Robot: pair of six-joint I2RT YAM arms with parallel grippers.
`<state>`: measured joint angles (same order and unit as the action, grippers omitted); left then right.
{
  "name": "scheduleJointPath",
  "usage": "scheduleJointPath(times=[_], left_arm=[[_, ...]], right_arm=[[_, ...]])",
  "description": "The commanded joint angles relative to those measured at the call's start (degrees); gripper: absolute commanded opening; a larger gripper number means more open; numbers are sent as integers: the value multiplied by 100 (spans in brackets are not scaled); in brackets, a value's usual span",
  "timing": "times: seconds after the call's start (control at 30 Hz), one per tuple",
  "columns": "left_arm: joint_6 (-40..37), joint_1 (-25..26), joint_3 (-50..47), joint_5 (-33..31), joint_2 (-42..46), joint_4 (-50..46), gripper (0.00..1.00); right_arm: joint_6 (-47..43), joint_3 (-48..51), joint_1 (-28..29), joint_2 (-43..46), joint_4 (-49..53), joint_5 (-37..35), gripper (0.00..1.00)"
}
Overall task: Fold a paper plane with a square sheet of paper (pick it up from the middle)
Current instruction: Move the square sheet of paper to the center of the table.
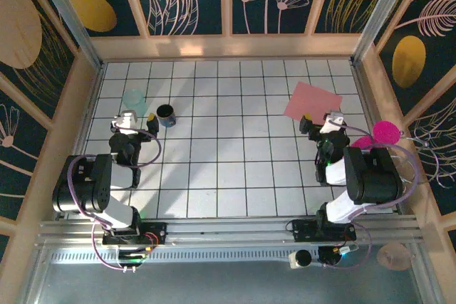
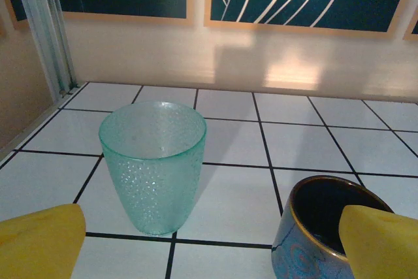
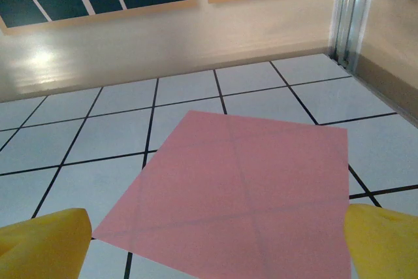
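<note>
Yellow fingertips (image 3: 46,240) of the right gripper (image 3: 209,246) sit at the bottom of the right wrist view, spread wide with nothing between them. Just beyond them the square sheet of paper (image 3: 241,187) lies flat on the tiled desk (image 3: 78,142), turned a little askew to the tile lines, which show faintly through it. In the top view it sits toward the far right corner of the desk, just ahead of that gripper. That looks deliberate: open jaws pointing out over the sheet, which the task wants taken from the middle. Nothing is folded yet. The left gripper (image 2: 209,246) is likewise spread and bare, facing a green tumbler (image 2: 153,161) and a dark blue cup (image 2: 320,233). Both stand near the left edge, well apart from the paper, probably parked out of the folding area. A magenta disc (image 1: 386,132) shows by the right edge.
</note>
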<state>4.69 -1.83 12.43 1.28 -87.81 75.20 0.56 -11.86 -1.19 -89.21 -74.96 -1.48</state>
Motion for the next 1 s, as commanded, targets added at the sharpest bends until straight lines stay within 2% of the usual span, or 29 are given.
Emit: scheduleJointPath(times=[0.0,0.6,0.73,0.97], left_arm=[[-47,-20,-3,118,-8,179,99],[-36,-20,11,91,-12,153,99],[68,-20,-6,-191,-1,171,99],[85,-20,-88,-220,0,330,99]], right_arm=[[50,-61,3,-25,-123,-97,99],[50,-54,1,-24,-103,-97,99],[50,-58,-2,-26,-111,-97,99],[41,-40,6,-19,-141,-132,99]])
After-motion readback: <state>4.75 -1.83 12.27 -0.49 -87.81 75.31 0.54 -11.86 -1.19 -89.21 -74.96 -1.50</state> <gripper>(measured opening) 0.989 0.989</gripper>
